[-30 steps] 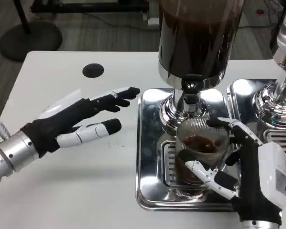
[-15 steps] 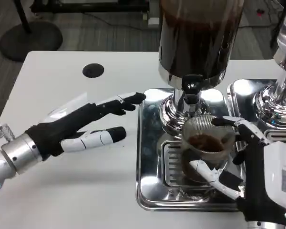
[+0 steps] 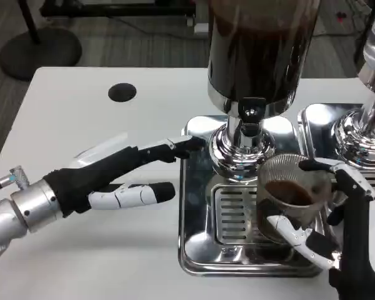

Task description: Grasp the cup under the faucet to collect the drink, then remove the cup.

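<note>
A clear ribbed cup (image 3: 292,197) holding dark brown drink is gripped by my right hand (image 3: 337,231), whose fingers wrap its right side and front. The cup sits to the right of the faucet (image 3: 250,119), over the right part of the drip tray grille (image 3: 234,215). The faucet hangs from a big dispenser (image 3: 259,47) filled with dark drink. My left hand (image 3: 112,178) hovers open over the table left of the steel tray (image 3: 197,262), fingers stretched toward the dispenser base (image 3: 240,150), one fingertip reaching the tray's left rim.
A second steel dispenser (image 3: 369,119) and its tray stand at the far right, close to the cup. A black round hole (image 3: 122,92) lies in the white tabletop (image 3: 81,250) at the back left. The table's left edge runs diagonally at the left.
My right hand has carried the cup rightward and slightly toward me, out from under the faucet. My left hand has slid rightward toward the tray.
</note>
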Robot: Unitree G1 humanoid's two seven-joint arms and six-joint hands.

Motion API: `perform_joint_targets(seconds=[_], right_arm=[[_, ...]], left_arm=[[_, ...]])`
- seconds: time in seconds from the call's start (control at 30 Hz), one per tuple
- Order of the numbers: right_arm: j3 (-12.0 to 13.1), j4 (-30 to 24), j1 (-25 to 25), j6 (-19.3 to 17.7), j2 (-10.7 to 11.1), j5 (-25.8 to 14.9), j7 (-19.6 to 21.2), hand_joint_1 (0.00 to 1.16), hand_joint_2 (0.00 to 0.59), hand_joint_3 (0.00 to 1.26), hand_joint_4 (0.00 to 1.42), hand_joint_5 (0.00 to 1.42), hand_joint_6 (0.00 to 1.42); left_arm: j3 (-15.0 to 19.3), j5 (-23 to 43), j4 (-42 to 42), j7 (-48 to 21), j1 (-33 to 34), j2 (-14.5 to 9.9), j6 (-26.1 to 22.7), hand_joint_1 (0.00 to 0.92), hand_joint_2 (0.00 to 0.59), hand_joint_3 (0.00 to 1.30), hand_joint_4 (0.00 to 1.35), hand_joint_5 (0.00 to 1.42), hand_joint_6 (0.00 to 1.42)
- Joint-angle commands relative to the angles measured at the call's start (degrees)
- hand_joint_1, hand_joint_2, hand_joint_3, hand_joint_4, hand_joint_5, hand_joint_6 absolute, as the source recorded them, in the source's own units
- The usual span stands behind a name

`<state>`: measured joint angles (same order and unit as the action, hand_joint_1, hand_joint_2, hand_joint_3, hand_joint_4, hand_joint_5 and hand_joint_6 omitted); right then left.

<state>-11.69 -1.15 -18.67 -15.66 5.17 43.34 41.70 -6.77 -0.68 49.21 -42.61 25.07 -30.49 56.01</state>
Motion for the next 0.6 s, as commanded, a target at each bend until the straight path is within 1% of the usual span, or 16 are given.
perform_joint_targets(seconds=[0.03,0.4,0.5,0.6], right_arm=[[0.6,-3.8,-0.5,-1.9,0.0,-0.4,1.3,0.67,0.222,0.55,0.63,0.81,1.06],[-0.2,-10.0,-5.7,-2.3,-0.2,0.1,0.6,0.67,0.223,0.56,0.64,0.82,1.06],[-0.7,-11.3,-7.1,-2.4,-0.3,0.3,0.5,0.67,0.224,0.56,0.64,0.83,1.07],[-1.4,-12.9,-8.4,-2.4,-0.5,0.8,0.2,0.67,0.226,0.56,0.64,0.83,1.07]], left_arm=[[-0.5,0.0,0.0,-1.0,0.9,0.0,1.0,0.0,0.11,0.11,0.09,0.13,0.16],[-1.3,1.5,-1.4,-3.6,0.0,0.0,1.9,0.0,0.11,0.11,0.09,0.13,0.16],[-1.6,2.9,-3.2,-5.2,-1.3,0.0,2.2,0.0,0.11,0.11,0.09,0.13,0.16],[-2.2,5.5,-6.7,-7.5,-3.9,-0.3,2.0,0.0,0.11,0.11,0.09,0.13,0.16]])
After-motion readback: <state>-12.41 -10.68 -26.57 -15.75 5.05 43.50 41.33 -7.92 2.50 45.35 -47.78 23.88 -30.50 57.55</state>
